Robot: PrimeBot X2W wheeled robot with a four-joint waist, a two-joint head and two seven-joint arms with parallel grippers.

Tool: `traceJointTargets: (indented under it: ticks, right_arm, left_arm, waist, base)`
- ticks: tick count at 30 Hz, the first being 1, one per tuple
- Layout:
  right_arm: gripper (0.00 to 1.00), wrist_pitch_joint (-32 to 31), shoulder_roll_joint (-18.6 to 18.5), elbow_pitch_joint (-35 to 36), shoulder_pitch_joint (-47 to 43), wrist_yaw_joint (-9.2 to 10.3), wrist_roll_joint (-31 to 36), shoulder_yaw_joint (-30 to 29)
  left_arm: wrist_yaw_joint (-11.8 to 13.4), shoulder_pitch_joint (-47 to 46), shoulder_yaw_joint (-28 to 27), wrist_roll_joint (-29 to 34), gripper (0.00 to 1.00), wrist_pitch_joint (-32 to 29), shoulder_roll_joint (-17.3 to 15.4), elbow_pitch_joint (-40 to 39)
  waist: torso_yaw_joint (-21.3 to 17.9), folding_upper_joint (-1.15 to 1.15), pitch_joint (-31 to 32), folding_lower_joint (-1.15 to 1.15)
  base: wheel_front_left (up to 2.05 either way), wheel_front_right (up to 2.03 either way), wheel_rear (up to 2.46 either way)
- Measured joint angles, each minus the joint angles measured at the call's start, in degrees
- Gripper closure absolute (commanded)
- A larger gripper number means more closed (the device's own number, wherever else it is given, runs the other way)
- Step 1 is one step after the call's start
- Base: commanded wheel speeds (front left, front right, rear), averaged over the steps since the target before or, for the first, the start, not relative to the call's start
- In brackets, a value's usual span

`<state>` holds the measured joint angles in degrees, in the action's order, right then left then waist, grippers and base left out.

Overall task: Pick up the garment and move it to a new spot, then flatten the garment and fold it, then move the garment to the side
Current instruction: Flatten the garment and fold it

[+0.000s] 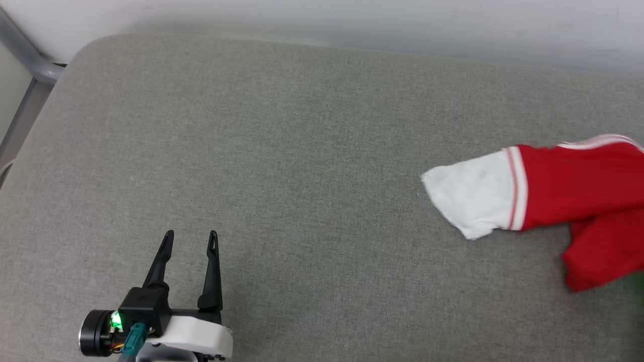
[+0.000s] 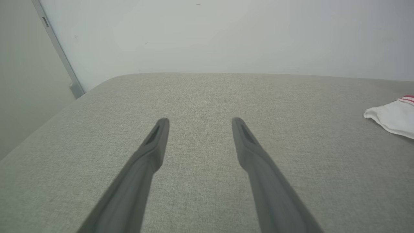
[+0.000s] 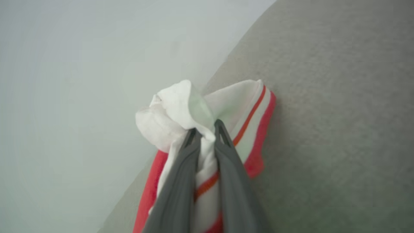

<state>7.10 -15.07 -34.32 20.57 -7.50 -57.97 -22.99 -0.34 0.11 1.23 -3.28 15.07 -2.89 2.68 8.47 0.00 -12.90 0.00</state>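
The garment (image 1: 568, 193), a red T-shirt with white sleeves and red-and-white striped trim, lies bunched at the right edge of the grey cushion in the head view, one white sleeve spread toward the middle. That sleeve's tip, part of the garment (image 2: 393, 118), reaches the right edge of the left wrist view. My right gripper (image 3: 206, 129) is shut on a bunched white sleeve with striped trim of the garment (image 3: 181, 110), the cloth pinched between both fingers. My left gripper (image 1: 191, 235) stands open over bare cushion at the lower left, far from the shirt; its fingers (image 2: 158, 139) hold nothing.
The grey fabric cushion (image 1: 282, 151) spans the whole work area, with a rounded corner at the far left. A pale wall (image 1: 352, 20) runs along its back edge, and a grey metal frame (image 1: 30, 65) stands beyond the left corner.
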Motion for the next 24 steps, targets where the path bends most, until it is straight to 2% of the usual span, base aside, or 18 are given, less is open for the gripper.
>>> traceJointTargets:
  ticks: [3, 14, 15, 19, 24]
  right_arm:
    - [1.0, 2.37, -2.25, -5.5, -2.2, 0.0, -0.26, -4.2]
    - [1.0, 3.71, -6.51, -21.63, -1.29, -0.03, 8.86, -6.03]
    - [0.0, 4.34, -6.87, -23.39, -0.08, -0.03, 11.27, -5.43]
    - [0.0, 7.06, -8.34, -22.28, 0.01, -0.01, 15.6, -5.17]
    - [0.0, 7.84, -9.15, -14.82, -0.9, -0.01, 22.82, -7.7]
  left_arm:
    - [-0.14, 0.02, 0.12, 0.01, 0.0, 0.0, 0.02, 0.24]
    - [-0.18, 0.86, -0.05, 0.43, 0.0, 0.0, 0.01, 0.41]
    - [-0.18, 0.86, -0.02, 0.43, 0.0, 0.0, 0.01, 0.52]
    - [-0.16, 1.16, -0.08, 0.43, 0.0, 0.0, 0.0, 0.56]
    - [-0.14, 1.98, -0.27, 0.45, 0.0, 0.0, 0.0, 0.54]
  waist:
    - [-0.24, 0.0, 0.53, 0.0]
    - [-1.66, 0.0, 1.86, 0.0]
    - [-1.89, 0.0, 2.1, 0.0]
    - [-2.12, 0.0, 2.83, -0.01]
    - [-2.44, 0.0, 3.84, -0.01]
  base:
    - [0.0, 0.0, 0.0]
    - [0.0, 0.0, 0.0]
    - [0.0, 0.0, 0.0]
    - [0.0, 0.0, 0.0]
    - [0.0, 0.0, 0.0]
